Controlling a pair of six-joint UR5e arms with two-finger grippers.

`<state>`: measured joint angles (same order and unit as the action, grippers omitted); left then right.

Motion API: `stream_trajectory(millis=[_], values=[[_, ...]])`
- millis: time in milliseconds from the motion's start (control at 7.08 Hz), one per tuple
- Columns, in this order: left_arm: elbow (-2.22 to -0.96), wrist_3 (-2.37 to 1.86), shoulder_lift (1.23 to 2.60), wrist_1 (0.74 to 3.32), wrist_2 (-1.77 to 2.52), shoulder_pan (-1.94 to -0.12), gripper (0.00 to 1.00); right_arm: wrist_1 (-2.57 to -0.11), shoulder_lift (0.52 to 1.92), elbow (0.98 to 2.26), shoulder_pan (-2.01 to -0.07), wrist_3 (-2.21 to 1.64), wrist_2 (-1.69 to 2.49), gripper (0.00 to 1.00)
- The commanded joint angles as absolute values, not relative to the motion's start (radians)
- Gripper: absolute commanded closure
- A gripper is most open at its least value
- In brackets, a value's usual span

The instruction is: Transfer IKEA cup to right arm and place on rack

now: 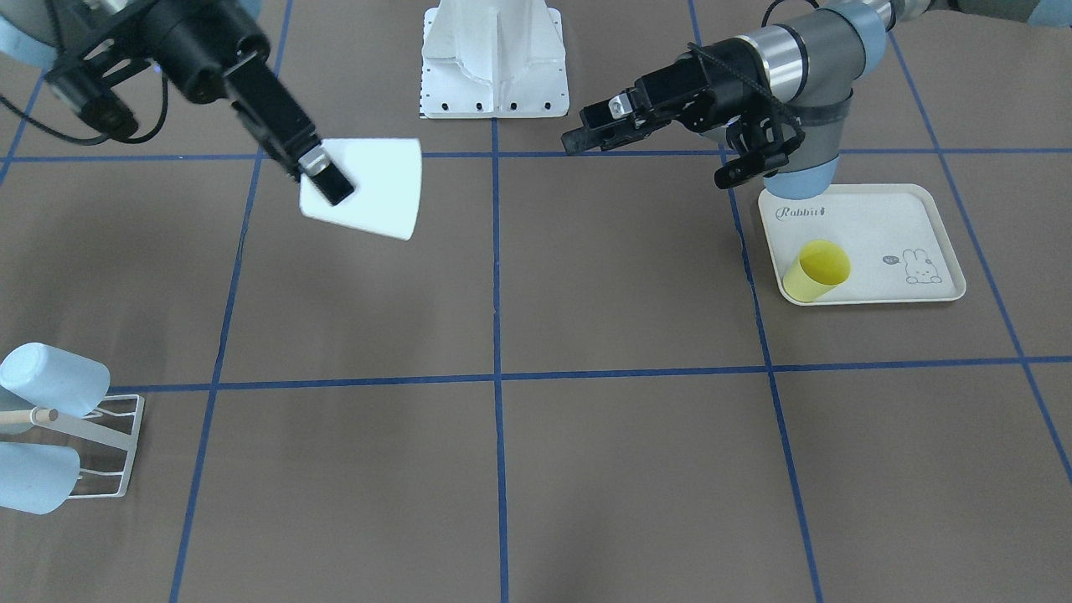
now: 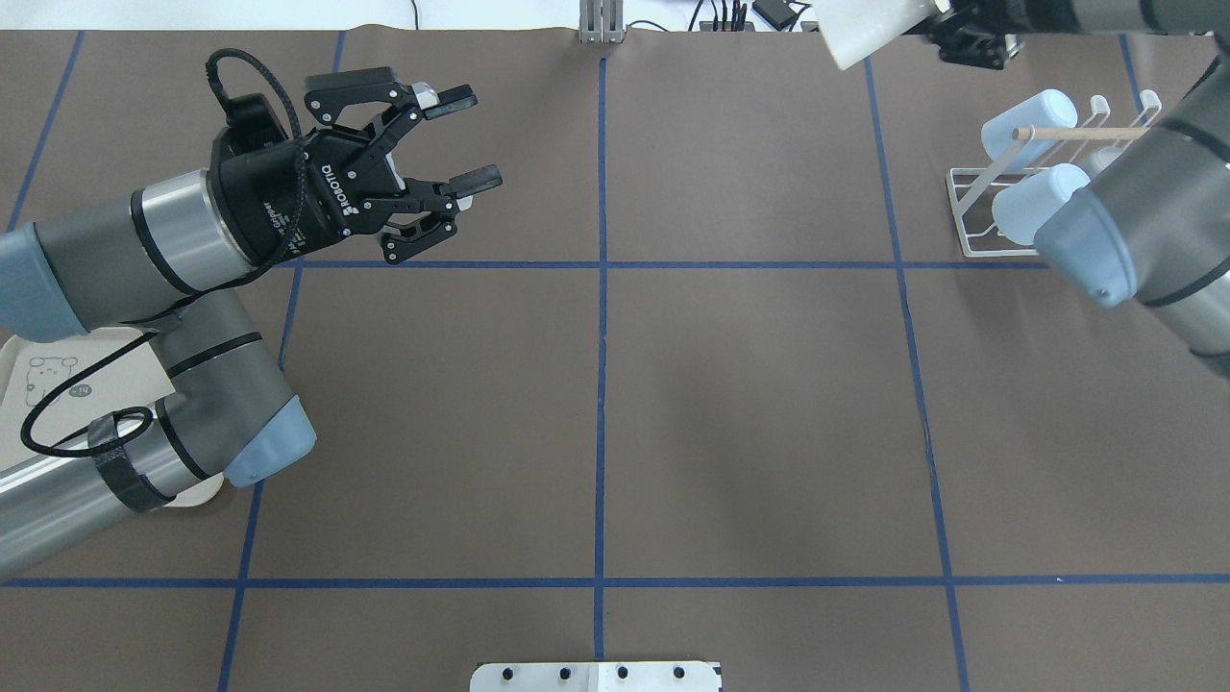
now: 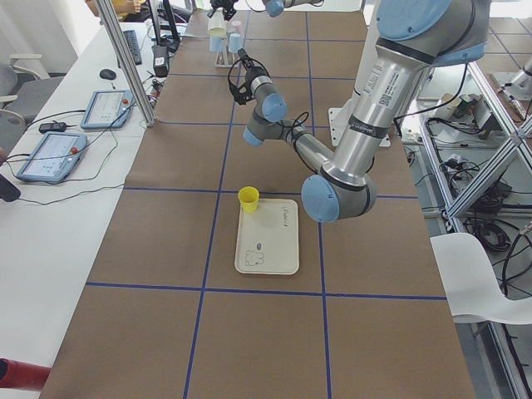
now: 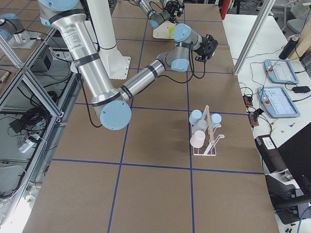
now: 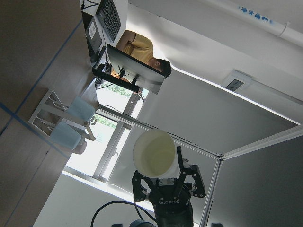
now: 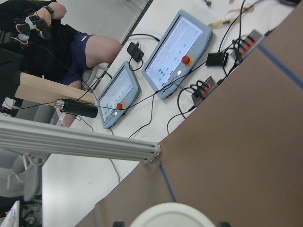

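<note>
The right arm holds the right gripper (image 1: pixel 325 177) high over the right half of the table, its fingers clamped on the wall of the white IKEA cup (image 1: pixel 377 188). The left gripper (image 2: pixel 469 137) stands over the left half with jaws apart and empty. The transfer is judged complete and the placing step in hand. The next move calls for carrying the cup to the rack (image 1: pixel 100 434) at the far right and seating it on a free bar, clear of the light-blue cups (image 1: pixel 54 381) there.

A robotics lab: robot arms (image 4: pixel 77 43) stand at a brown counter (image 2: pixel 769 432) gridded with blue tape (image 2: pixel 601 384), beside teach pendants (image 4: pixel 279 71), trailing cables (image 6: pixel 156 94) and aluminium framing (image 6: pixel 80 139).
</note>
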<state>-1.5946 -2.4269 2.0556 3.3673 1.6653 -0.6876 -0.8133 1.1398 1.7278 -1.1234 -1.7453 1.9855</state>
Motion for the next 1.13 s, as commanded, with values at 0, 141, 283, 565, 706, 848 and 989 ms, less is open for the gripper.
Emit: stream_trajectory(millis=[0,141,283,565,706,848,989], values=[[-1.594,-2.427,2.054,3.366,1.666,-0.687,0.31,-0.816,1.129,1.509,-1.271,-1.309,2.046,1.00],[-1.594,-2.427,2.051,3.361,1.664,-0.687,0.31,-0.821,1.126,1.426,-1.313,-1.078,2.046,1.00],[-1.594,-2.427,2.051,3.359,1.664,-0.686,0.31,-0.859,1.127,1.390,-1.328,-0.914,2.045,1.00],[-1.594,-2.427,2.051,3.361,1.664,-0.687,0.31,-1.016,1.131,1.390,-1.364,-0.640,2.046,1.00],[-1.594,-2.427,2.051,3.361,1.664,-0.686,0.31,-1.026,1.143,1.388,-1.364,-0.585,2.045,1.00],[-1.594,-2.427,2.051,3.361,1.663,-0.686,0.31,-1.022,1.161,1.378,-1.362,-0.583,2.046,1.00],[-1.592,-2.427,2.051,3.361,1.663,-0.686,0.31,-1.020,1.163,1.359,-1.362,-0.586,2.046,1.00]])
